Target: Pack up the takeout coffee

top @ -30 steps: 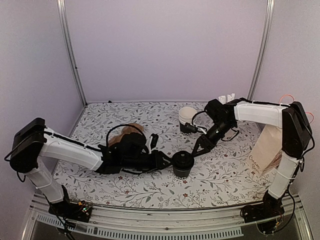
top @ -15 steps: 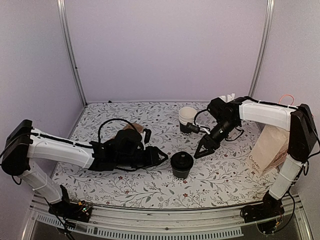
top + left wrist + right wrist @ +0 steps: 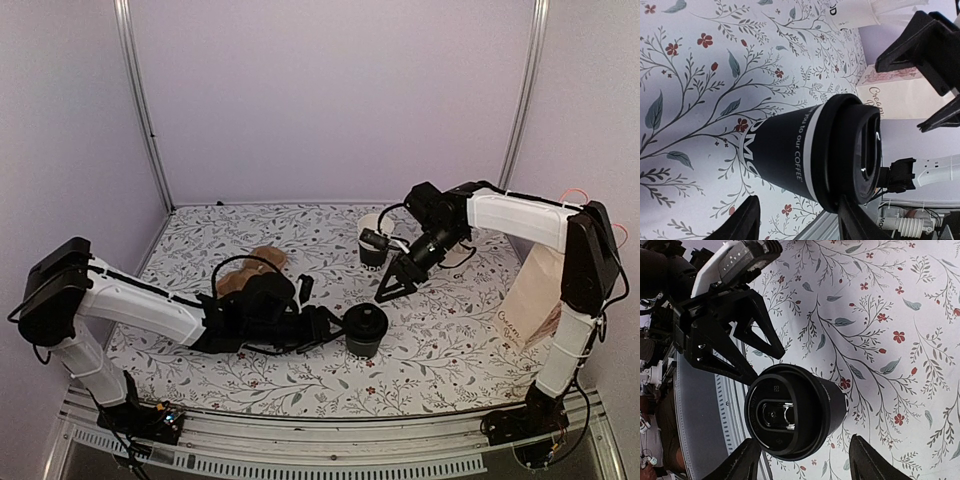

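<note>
Top external: the takeout coffee [image 3: 364,330] stands upright on the flowered worktop [image 3: 450,350], low and centre in the frame. The left hand [image 3: 328,322] lies just beside it on the left with its fingers apart. The right hand [image 3: 386,290] hangs above and to the right, also spread and empty. The brown paper bag [image 3: 535,295] leans at the right edge, well apart from the cup. That gap is the main risk, I judge: a light, narrow-based cup could tip from a sideways nudge, or slip on the carry across.

Left wrist: the view is turned, so the takeout coffee [image 3: 790,155] runs across the frame with its lid [image 3: 860,150] toward the right. The body is smooth, tapered dark paper with white print and a thin white band under the lid. The lid is glossy black plastic with a stepped rim. The left hand [image 3: 799,207] shows two black fingers at the bottom edge, apart and clamped on nothing. Squeezing the thin wall hard would probably buckle it, and pressure at the rim could pop the press-fit lid.

Right wrist: the lid [image 3: 795,412] is seen from above, round, with a sunken centre and a sip slot. The right hand [image 3: 804,450] straddles open air at the bottom edge. The left hand's angular fingers [image 3: 760,335] point in from upper left; whether they touch the lid I cannot tell. Both hands closing together could collide.
</note>
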Robot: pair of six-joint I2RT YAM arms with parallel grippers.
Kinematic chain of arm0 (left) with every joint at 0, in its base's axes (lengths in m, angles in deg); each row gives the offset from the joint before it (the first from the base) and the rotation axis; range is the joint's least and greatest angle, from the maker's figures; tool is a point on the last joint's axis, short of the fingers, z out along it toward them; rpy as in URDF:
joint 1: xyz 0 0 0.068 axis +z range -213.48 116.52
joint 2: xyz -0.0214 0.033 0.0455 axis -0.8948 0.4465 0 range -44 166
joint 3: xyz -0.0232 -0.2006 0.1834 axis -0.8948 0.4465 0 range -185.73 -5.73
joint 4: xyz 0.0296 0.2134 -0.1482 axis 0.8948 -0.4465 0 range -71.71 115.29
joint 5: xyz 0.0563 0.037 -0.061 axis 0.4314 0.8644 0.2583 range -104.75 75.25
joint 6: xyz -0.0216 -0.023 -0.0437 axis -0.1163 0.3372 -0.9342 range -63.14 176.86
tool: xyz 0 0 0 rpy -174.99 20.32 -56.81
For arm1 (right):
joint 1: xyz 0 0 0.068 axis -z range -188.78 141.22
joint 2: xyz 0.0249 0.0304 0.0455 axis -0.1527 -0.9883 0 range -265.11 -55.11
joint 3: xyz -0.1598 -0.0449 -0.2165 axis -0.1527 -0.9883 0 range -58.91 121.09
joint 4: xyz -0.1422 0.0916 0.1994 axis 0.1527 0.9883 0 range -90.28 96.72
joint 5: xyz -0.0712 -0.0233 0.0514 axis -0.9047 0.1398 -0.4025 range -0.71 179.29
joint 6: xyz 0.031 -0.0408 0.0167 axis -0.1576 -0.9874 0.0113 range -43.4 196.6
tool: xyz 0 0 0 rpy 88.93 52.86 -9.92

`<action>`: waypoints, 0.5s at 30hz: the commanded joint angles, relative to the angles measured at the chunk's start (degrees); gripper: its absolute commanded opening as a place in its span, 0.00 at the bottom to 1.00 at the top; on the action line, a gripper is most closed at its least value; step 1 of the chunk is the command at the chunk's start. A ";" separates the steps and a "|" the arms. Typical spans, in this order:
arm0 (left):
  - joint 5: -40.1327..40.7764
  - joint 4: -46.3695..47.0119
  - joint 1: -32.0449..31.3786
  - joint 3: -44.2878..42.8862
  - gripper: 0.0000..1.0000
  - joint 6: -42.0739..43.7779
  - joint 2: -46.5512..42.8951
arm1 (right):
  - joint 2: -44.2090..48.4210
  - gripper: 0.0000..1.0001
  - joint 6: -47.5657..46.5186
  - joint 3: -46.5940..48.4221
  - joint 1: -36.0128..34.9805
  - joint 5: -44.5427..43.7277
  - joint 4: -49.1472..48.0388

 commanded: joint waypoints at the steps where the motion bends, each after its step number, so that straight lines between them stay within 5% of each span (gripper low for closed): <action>1: -0.97 3.58 -0.27 -1.81 0.54 -0.20 1.70 | -2.87 0.62 -1.19 0.06 -1.17 2.49 0.37; 15: -3.88 3.45 5.89 -3.10 0.52 4.34 4.25 | 4.79 0.59 -0.62 -7.28 -1.18 2.13 1.95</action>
